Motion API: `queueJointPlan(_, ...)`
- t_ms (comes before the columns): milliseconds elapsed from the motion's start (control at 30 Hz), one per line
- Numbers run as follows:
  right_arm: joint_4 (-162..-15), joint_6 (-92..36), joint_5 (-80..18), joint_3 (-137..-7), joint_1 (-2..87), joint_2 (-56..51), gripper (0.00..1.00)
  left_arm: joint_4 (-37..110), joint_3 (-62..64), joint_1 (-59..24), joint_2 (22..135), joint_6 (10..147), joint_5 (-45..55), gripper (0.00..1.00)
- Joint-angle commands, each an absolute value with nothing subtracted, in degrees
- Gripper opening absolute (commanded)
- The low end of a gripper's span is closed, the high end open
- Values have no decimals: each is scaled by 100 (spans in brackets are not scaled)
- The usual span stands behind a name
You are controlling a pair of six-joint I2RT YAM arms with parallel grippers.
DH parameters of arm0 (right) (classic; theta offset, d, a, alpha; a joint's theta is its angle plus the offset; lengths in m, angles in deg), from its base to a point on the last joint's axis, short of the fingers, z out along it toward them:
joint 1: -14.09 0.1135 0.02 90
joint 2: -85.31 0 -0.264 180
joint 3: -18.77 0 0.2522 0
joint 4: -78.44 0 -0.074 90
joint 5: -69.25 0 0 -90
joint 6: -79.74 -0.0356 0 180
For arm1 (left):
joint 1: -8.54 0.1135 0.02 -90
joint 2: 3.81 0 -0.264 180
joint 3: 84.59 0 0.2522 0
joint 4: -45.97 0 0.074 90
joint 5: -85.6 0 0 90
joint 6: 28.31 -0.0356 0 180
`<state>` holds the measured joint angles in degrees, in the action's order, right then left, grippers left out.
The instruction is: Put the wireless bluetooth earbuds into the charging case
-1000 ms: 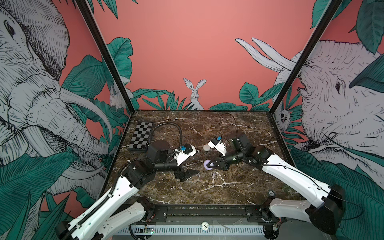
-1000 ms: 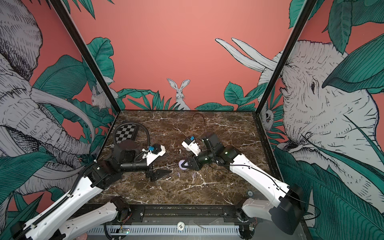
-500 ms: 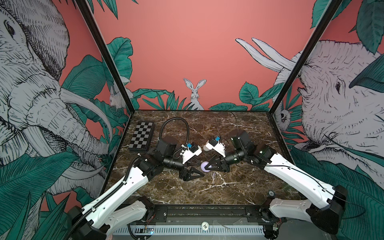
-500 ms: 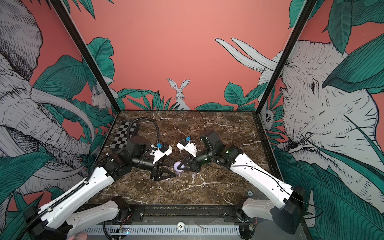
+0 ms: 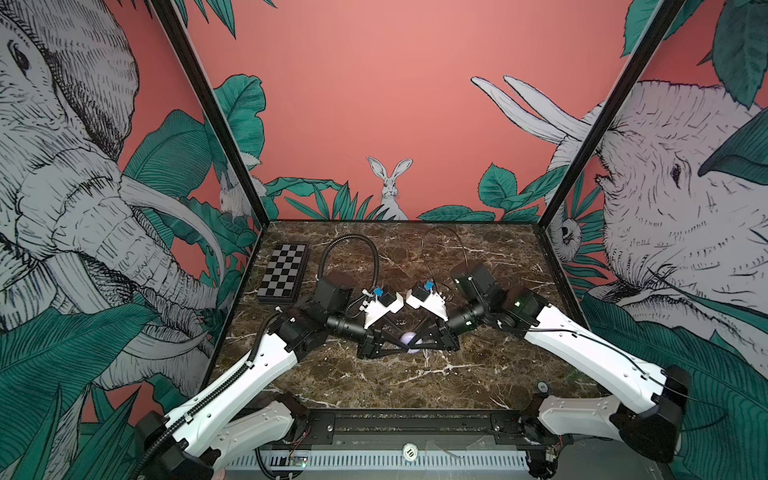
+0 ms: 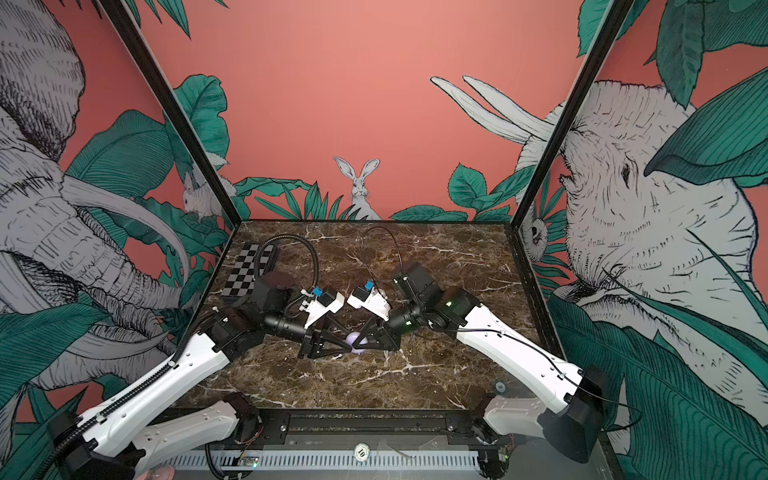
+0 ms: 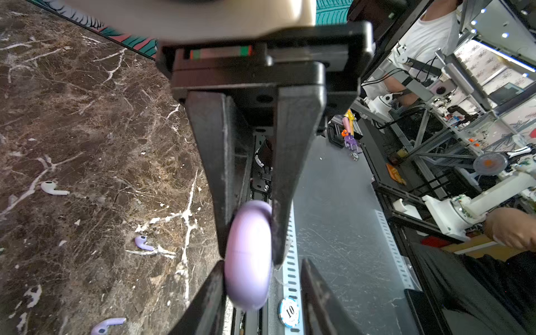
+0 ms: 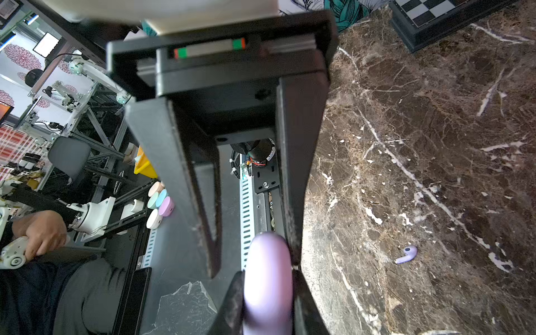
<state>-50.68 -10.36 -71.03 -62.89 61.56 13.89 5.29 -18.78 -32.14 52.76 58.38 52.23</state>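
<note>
At the middle of the cell, the dark brown marble surface (image 5: 374, 386) carries all the work. A black-and-white chequered board (image 5: 284, 270) lies at its far left, well apart from the action.

Left gripper (image 7: 249, 256): closing on the lilac round plastic charging case (image 6: 355, 341), with one finger against a broad side and the other still clear.

Right gripper (image 8: 253, 266): meets the same case from the opposite side. At least one finger lies against the shell. From the wrist views it cannot be told whether this gripper clamps.

Case: lid shut, no cavity showing. It appears to be raised off the surface, near the middle.

Earbuds: three are seen, all loose on the surface and apart from the case. They are a pale lilac stemmed earbud (image 7: 143, 243), a second lilac earbud (image 7: 107, 324) and a white stemmed earbud (image 7: 50, 188). A fourth is not seen. All are too small to place in the top views.

Assessment: the step in hand is judged to be a two-gripper hold for opening the lid. No insertion has begun.

Recommendations:
- Keep the right grip on one half only. A clamp that straddles the seam would hold the lid shut.
- Set the left fingers on the other half and opposite the hinge, then lever gently.
- The shell looks glossy and rounded, so it may squirt out under a hard squeeze. Use firm, square pressure.
- Work over the surface rather than its near edge, so that a dropped case lands within reach.
- Keep clear of the loose earbuds.
</note>
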Motion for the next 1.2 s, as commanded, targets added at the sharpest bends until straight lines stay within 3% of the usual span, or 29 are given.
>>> queueJointPlan(0, -5106, -919, -7192, -6431, 6205, 1472, 0, 492, -1915, -3197, 5318, 5765, 5499, 36)
queueJointPlan(467, -5190, -1045, -6619, -6494, 6312, 1609, 0, 443, -1845, -3197, 5493, 5772, 5600, 26)
queueJointPlan(633, -5183, -1045, -6111, -6561, 6399, 1595, 0, 445, -1861, -3197, 5520, 5772, 5616, 31)
queueJointPlan(733, -5210, -1000, -5937, -6560, 6410, 1684, 0, 431, -1879, -3197, 5473, 5764, 5546, 44)
queueJointPlan(1167, -5154, -893, -6435, -6596, 6415, 1659, 0, 408, -1915, -3197, 5322, 5659, 5608, 40)
